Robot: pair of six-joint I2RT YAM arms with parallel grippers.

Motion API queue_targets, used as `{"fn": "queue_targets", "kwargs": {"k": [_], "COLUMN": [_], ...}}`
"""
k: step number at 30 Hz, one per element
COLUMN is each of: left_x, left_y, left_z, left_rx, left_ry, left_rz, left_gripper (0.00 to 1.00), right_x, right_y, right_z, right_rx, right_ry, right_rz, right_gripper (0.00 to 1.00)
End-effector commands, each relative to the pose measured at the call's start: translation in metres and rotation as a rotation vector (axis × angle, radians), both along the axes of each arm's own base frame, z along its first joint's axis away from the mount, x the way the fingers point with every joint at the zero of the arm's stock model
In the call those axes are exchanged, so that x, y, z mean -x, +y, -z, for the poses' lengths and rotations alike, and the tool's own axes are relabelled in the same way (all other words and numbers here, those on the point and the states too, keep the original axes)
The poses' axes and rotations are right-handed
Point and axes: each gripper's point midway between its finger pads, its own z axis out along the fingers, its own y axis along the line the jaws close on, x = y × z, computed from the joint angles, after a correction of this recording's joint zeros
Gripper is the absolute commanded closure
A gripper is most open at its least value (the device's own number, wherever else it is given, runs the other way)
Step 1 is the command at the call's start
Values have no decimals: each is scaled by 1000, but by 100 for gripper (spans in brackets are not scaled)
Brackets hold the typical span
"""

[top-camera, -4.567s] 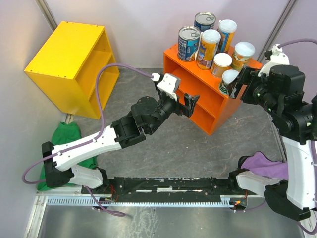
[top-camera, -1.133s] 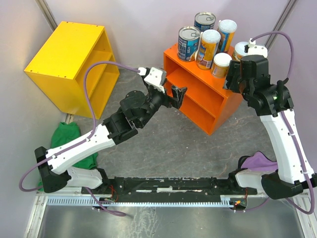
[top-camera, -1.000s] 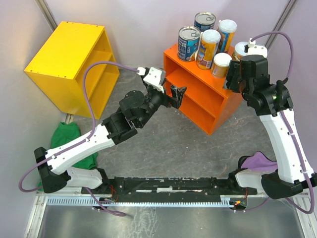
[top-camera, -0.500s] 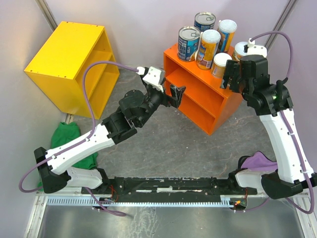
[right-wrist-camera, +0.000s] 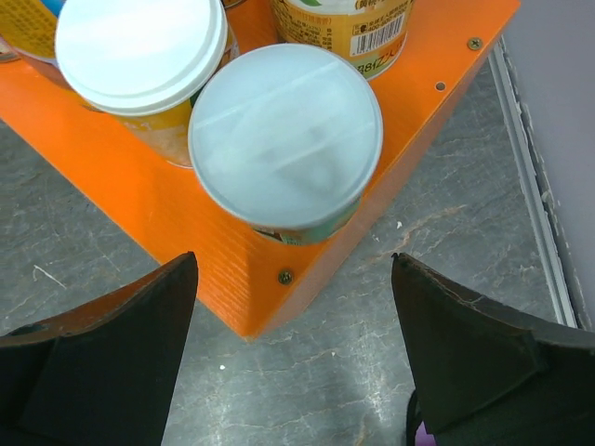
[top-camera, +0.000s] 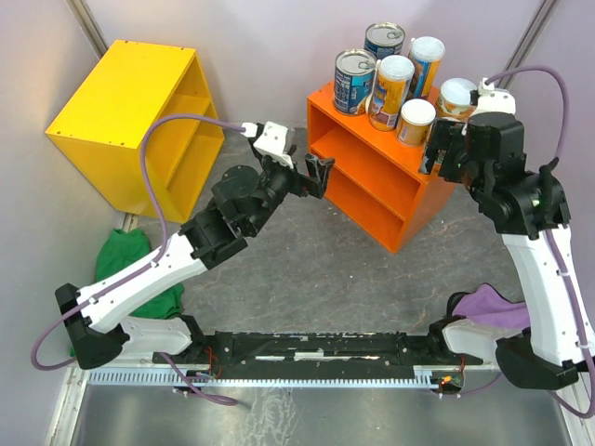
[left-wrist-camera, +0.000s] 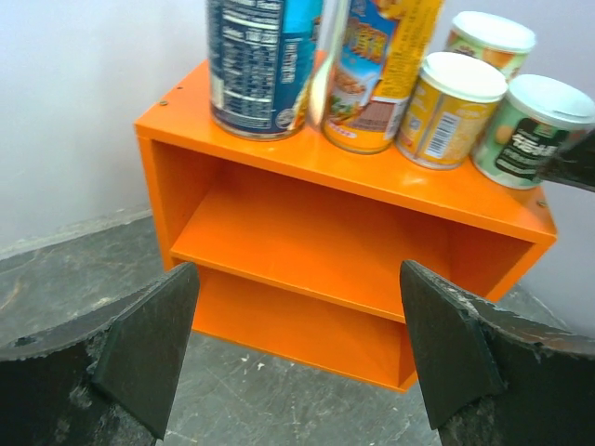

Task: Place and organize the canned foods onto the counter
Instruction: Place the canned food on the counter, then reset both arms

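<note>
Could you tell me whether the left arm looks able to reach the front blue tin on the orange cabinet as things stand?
Probably yes. The left gripper hangs open just in front of the orange cabinet, and nothing stands between it and the front blue tin, though it would have to rise.

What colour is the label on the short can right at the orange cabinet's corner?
Mostly green. The short can shows best in the left wrist view.

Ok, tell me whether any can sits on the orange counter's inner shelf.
No, in the left wrist view the counter has a bare inner shelf; the cans stand on its top.
</note>
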Motion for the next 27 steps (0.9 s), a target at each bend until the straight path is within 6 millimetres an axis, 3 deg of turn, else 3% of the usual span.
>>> {"fn": "queue_targets", "kwargs": {"k": [1,7,12,19,27], "left_x": [-6,-18,-22,-14,5], "left_y": [26,54,79,108,142], "left_z": [-6,21,65,140,190], "left_rx": [80,85,73,25,94], "left_ry": [35,101,174,282,297], "left_rz": [-36,-92,-154,-254,-345], "left_gripper": [5,4,4,2,0], "right_x": [18,39,57,81,106], "right_y": [-2,-15,-33,-49,-64], "right_z": [-16,0,26,78,124], "right_rx": [-37,-22,9,22,-10], "right_ry": [-58,-53,-30,36,43], "right_rz": [-19,10,80,151,236], "right_gripper": [8,7,3,1,1]}}
